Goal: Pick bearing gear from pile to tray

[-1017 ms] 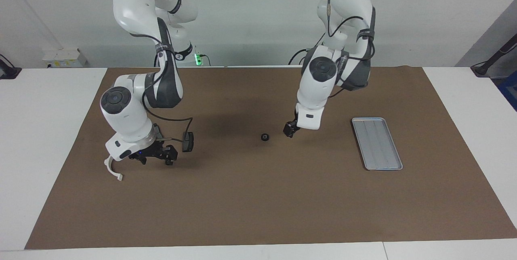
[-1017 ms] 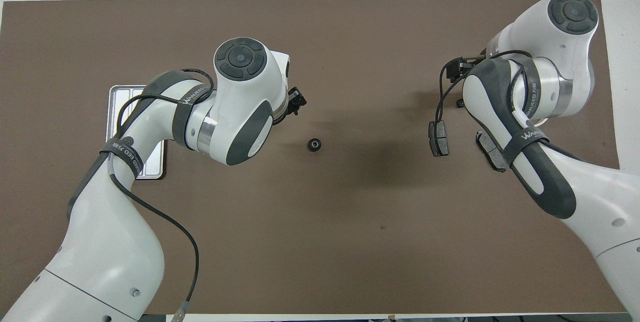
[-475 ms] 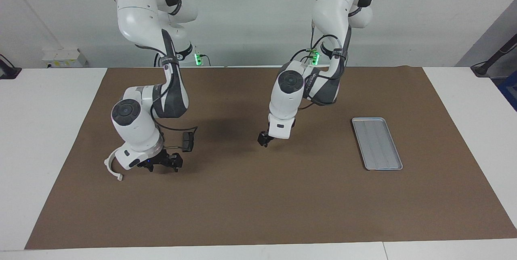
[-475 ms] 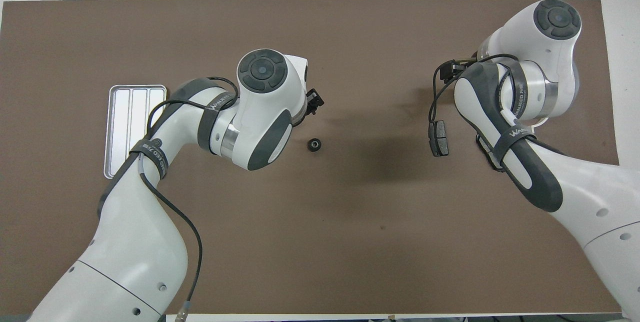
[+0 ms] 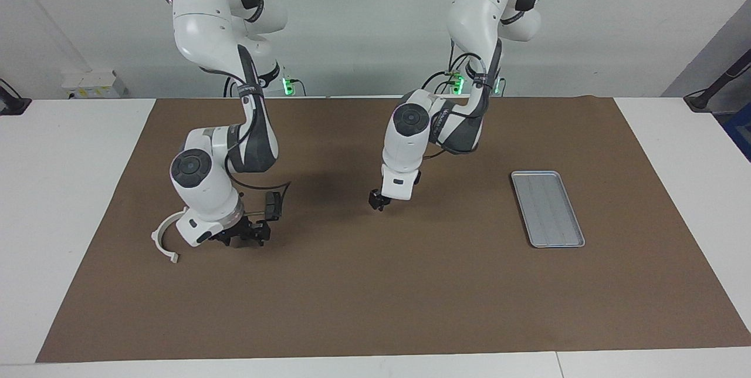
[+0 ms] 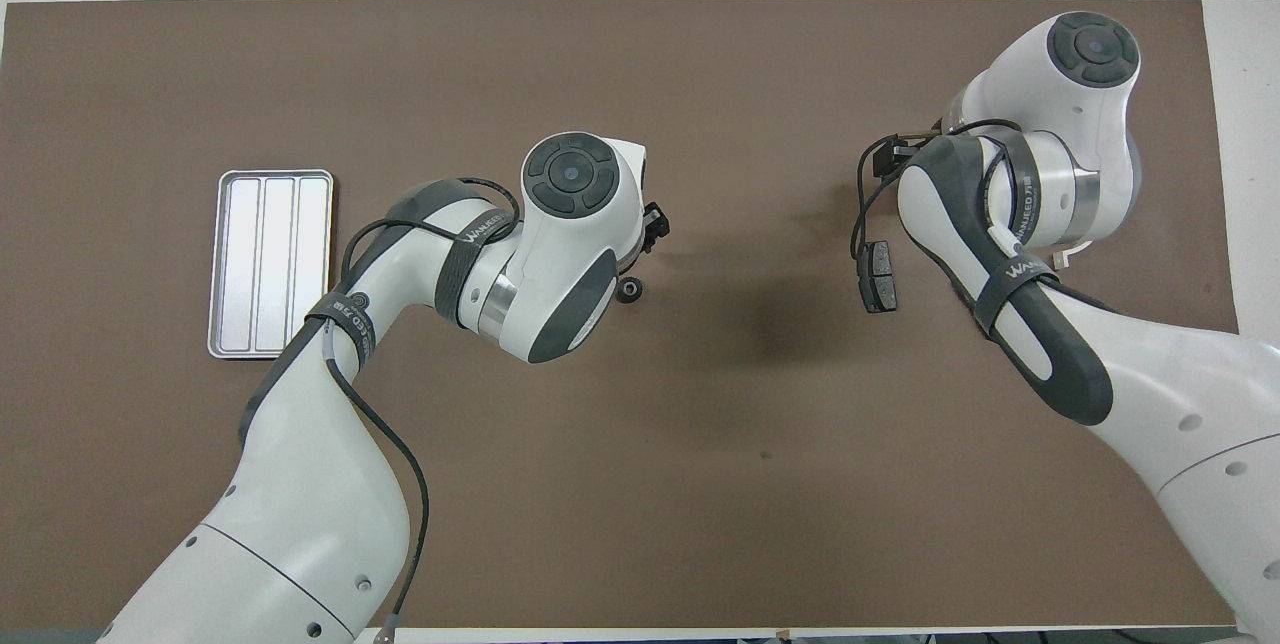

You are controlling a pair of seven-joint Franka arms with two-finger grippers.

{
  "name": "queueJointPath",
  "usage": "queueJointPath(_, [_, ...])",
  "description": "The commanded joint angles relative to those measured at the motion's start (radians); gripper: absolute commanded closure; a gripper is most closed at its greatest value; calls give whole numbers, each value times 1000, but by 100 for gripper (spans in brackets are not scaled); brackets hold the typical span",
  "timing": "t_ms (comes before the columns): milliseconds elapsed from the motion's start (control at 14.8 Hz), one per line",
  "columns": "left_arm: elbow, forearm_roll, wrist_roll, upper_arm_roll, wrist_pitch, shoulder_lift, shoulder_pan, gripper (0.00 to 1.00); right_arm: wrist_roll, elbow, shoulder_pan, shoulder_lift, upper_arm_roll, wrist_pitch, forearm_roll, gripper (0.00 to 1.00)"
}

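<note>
The bearing gear (image 6: pixel 628 291), a small black round piece, lies on the mat's middle, half tucked under my left arm's wrist in the overhead view. In the facing view it is hidden by my left gripper (image 5: pixel 375 201), which hangs low right at that spot. The pile lies toward the right arm's end: a white half-ring bracket (image 5: pixel 163 241) and a dark brake pad (image 5: pixel 271 205). Low between these two hangs my right gripper (image 5: pixel 243 237), open with nothing in it. The silver tray (image 5: pixel 548 209) sits bare toward the left arm's end.
A brown mat (image 5: pixel 375 307) covers the white table. The right arm's black cable (image 6: pixel 860 214) loops down beside the brake pad (image 6: pixel 878 274). The right arm's wrist covers the rest of the pile from above.
My left arm shifted a little and lowered its gripper onto the gear's spot. The right gripper shifted a little toward the brake pad and sank lower.
</note>
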Motion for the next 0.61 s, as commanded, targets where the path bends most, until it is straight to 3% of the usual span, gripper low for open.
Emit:
queueJointPath(0, [-42,-6,-10,19,41,-22,-23,8,-16,-36,-13,-19,13,1,-7,8])
queueJointPath(542, [-48,-6,-44,19,50,-22,-44,17,-62,-115,-22,-54,8,-7,-7,11])
